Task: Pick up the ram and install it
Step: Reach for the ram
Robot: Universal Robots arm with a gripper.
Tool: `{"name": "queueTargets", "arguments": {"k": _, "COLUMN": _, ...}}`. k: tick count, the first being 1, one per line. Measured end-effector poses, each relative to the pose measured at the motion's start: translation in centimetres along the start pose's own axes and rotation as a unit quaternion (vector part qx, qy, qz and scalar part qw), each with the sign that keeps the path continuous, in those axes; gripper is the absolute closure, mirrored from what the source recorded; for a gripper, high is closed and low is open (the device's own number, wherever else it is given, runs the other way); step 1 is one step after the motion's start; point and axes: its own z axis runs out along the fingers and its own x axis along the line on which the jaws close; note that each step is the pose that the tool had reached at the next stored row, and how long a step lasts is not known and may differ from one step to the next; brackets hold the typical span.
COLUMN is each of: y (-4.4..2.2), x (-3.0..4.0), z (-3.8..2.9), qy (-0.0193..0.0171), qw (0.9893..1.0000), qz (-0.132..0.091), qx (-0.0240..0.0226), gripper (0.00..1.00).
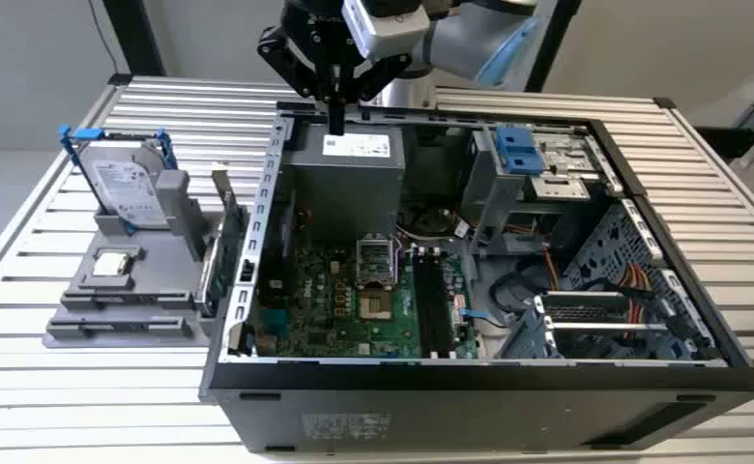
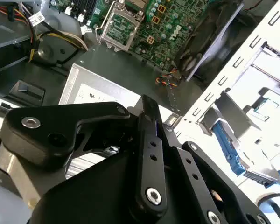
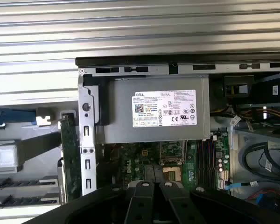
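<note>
The gripper (image 1: 337, 126) hangs at top ctr of the exterior view, pointing straight down over the PSU (image 1: 345, 174) and clear of it. Its fingers are pressed together w/ no gap to speak of, and nothing is pinched between them. Both wrist views show the black linkage folded in, tips meeting. It's prob. kept vertical because every part here looks meant to be taken or seated from above.

The PC case (image 1: 480, 387) lies on its side w/ the panel off, filling the ctr and the exterior view's right, so the mobo (image 1: 338, 309) faces up. The long black mem slots (image 1: 426, 304) run beside the CPU socket (image 1: 372, 266), lower ctr. In the first wrist view the slots (image 3: 206, 161) look unfilled, though I'd not swear to it.

On the exterior view's left, a grey holder (image 1: 119, 324) on the slatted table (image 1: 42, 406) keeps parts on edge. The hard drive (image 1: 130, 188) w/ blue rails stands upright at its far end, and the green card (image 1: 229, 261) stands just beside the case wall. Upright = easy to pinch from above, I'd judge.

The ram: can't tell where it is. It isn't betw. the fingers. The holder's long grooves at lower left are a likely spot, but too small to make out. The gripper is nearer the PSU than the holder or the slots.
</note>
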Motion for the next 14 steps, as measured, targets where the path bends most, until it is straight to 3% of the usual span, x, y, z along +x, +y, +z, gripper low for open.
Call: {"name": "queueTargets", "arguments": {"k": 14, "y": -0.04, "x": 0.30, "z": -0.01, "qy": 0.0000, "qw": 1.0000, "qz": 0.000, "qx": 0.0000, "gripper": 1.00}}
